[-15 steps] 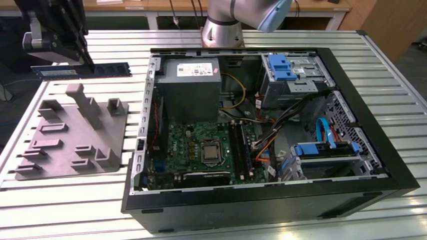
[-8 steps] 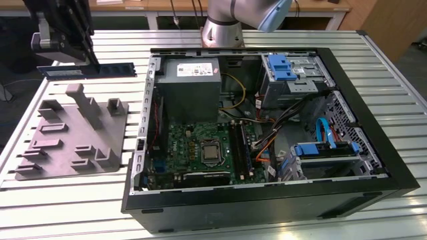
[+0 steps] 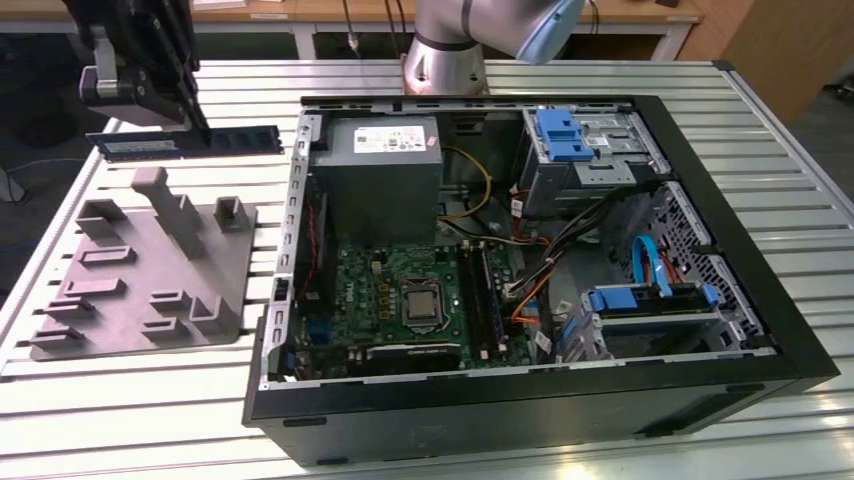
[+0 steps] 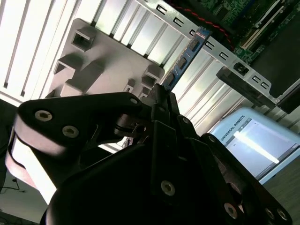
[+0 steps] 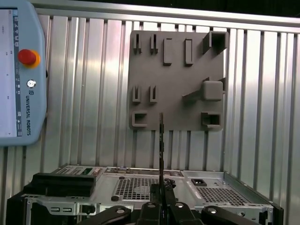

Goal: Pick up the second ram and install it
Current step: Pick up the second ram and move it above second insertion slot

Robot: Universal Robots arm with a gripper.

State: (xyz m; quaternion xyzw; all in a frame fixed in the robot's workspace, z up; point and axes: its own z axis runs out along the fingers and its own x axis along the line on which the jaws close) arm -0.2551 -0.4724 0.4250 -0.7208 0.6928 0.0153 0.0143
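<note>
While our gripper point(image 5: 161, 187) clamps the middle of the ram point(image 4: 186, 56) near the tray point(image 5: 178, 79):
we judge it light, stiff, fragile; grip edges, not chips.

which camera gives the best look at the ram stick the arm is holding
The exterior view: the second ram shows its broad face there, clamped in the end effector. The first wrist view shows it edge-on, as a thin line; the second wrist view shows it steeply foreshortened.
</note>
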